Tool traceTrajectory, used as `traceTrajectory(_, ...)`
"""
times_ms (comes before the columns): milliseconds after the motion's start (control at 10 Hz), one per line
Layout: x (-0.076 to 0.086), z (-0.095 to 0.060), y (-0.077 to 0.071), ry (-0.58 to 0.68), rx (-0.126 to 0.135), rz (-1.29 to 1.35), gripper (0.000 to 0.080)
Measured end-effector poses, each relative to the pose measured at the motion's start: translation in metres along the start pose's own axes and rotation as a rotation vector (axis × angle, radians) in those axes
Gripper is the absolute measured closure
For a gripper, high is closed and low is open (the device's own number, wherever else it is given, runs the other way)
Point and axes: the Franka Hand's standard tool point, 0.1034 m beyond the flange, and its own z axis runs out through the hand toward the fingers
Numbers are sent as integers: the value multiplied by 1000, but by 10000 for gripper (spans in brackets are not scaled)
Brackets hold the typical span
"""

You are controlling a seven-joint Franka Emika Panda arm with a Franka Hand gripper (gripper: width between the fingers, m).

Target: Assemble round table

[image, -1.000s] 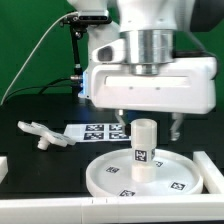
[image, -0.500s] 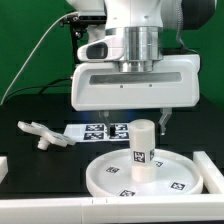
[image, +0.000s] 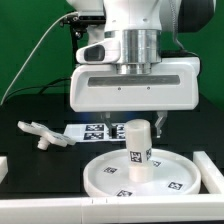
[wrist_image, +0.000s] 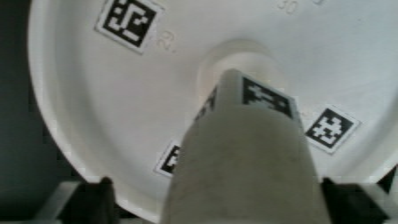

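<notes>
The round disc lies flat on the black table near the front. The short cylindrical leg stands on its central hub, leaning slightly. My gripper hangs straight over the leg, its two fingers spread to either side of the leg's top and the right one touching it. In the wrist view the leg rises from the disc between the jaws of the gripper, with a gap only on the left side. The gripper is open. The branched foot piece lies on the table at the exterior view's left.
The marker board lies flat behind the disc. A low white wall runs along the front edge, with white blocks at the right and left. A camera stand with a cable rises at the back.
My gripper has moved toward the exterior view's left and now straddles the leg. The leg's top has shifted slightly left in the last half second.
</notes>
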Motion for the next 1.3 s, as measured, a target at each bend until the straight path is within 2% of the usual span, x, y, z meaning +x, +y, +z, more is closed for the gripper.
traceTrajectory(100,0,0,0,0,0,69,349)
traceTrajectory(200,0,0,0,-1,0,135,393)
traceTrajectory(400,-1,1,-1,-1,-1,313,393)
traceTrajectory(700,-2,3,-6,-5,0,704,393)
traceTrajectory(1000,-7,3,-8,-20,-13,1126,393)
traceTrajectory(1300,-11,2,-16,-31,-1,1475,393)
